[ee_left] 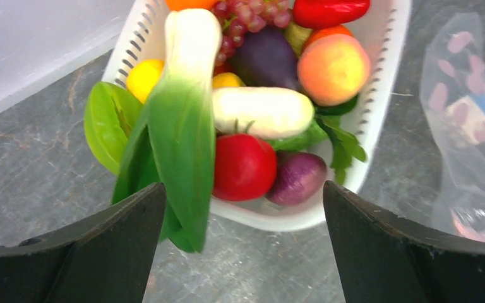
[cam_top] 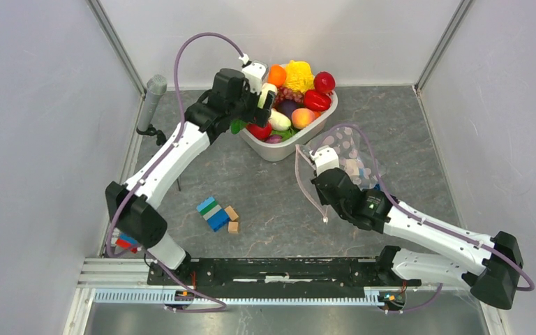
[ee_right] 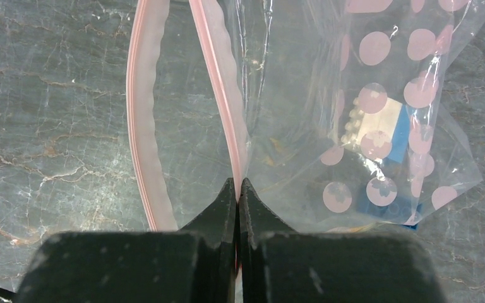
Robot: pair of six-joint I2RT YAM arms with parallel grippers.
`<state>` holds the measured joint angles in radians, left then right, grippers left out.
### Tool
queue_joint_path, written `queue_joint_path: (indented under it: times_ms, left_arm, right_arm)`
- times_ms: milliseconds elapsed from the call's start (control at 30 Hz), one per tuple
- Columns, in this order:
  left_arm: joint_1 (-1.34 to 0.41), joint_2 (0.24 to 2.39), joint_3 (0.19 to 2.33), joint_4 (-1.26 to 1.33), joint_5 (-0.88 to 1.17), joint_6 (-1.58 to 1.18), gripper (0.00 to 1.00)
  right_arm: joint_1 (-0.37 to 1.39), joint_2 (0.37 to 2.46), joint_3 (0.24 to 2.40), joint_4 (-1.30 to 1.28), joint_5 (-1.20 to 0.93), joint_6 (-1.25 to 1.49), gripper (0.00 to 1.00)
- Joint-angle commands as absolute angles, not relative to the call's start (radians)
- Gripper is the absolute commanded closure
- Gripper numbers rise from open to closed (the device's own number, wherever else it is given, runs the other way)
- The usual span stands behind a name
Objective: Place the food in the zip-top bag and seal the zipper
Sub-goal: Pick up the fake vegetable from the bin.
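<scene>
The left gripper (ee_left: 243, 192) hovers at the left rim of the white slotted basket (ee_left: 382, 82), at the far middle of the table (cam_top: 265, 202). Its fingers (ee_left: 120, 246) are spread wide and hold nothing. Ahead of them, a toy bok choy (ee_left: 183, 120) drapes over the rim beside a red tomato (ee_left: 243, 165) and a white radish (ee_left: 262, 112). All the toy food (cam_top: 300, 94) is piled in the basket.

To the right and nearer, the right gripper (ee_right: 237, 189) is pinched tight on one strip of the pink zipper (ee_right: 221, 95) of the zip-top bag (ee_right: 303, 95), whose mouth gapes. A blue and white block (ee_right: 385, 132) lies on the table behind the clear bag.
</scene>
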<state>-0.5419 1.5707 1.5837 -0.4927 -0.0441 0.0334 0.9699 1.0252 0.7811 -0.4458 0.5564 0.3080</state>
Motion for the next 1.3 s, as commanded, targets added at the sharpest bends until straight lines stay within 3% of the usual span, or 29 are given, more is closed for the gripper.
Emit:
queue_joint_path:
  times_ms: [0, 233, 967, 1067, 1167, 1267]
  left_arm:
    - [-0.505, 1.672, 1.741, -0.575, -0.067, 0.148, 0.0]
    - [-0.493, 1.749, 1.788, -0.537, -0.147, 0.199, 0.0]
    - [-0.42, 1.88, 1.801, -0.586, -0.035, 0.174, 0.01]
    - [-0.418, 1.875, 1.787, -0.594, -0.028, 0.169, 0.08]
    - [-0.416, 1.863, 1.773, -0.594, -0.03, 0.163, 0.24]
    - [-0.416, 1.853, 1.765, -0.592, -0.029, 0.156, 0.33]
  right_arm:
    - [0.967, 0.995, 0.766, -0.409, 0.538, 0.306, 0.98]
    - [0.967, 0.974, 0.758, -0.407, 0.53, 0.307, 0.97]
    - [0.966, 0.983, 0.739, -0.375, 0.492, 0.302, 0.96]
    - [0.966, 0.986, 0.746, -0.377, 0.492, 0.299, 0.96]
    - [0.967, 0.985, 0.75, -0.373, 0.485, 0.299, 0.96]
    - [0.968, 0.985, 0.75, -0.369, 0.479, 0.3, 0.96]
